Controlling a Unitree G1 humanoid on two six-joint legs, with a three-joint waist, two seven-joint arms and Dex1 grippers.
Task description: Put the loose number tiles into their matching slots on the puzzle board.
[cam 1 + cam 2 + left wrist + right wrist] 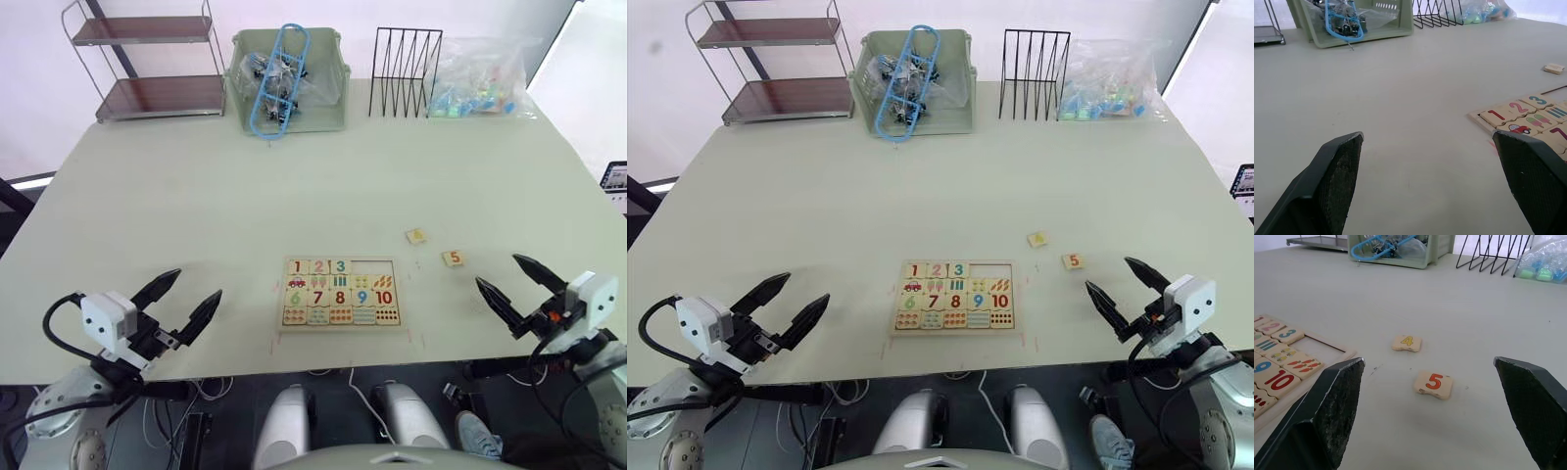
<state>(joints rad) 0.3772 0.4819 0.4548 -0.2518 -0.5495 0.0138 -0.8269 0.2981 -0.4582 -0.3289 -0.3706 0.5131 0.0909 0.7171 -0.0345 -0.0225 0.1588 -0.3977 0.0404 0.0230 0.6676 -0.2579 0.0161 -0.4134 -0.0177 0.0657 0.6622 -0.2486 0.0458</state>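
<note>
The puzzle board (341, 292) lies near the table's front edge, between my arms. Tiles 1, 2 and 3 sit in its top row, and the two slots (374, 266) to their right are bare. Two loose number tiles lie on the table right of the board: the yellow 4 (416, 235) and the orange 5 (452, 258). In the right wrist view the 4 (1406, 342) and the 5 (1434, 384) lie just ahead of my right gripper (513, 279), which is open and holds nothing. My left gripper (186, 300) is open left of the board, also holding nothing.
At the back of the table stand a metal shelf rack (147, 61), a green bin (289, 83) with a blue hanger and clips, a black wire rack (406, 70) and a clear bag of coloured pieces (480, 80). The table's front edge runs just behind both grippers.
</note>
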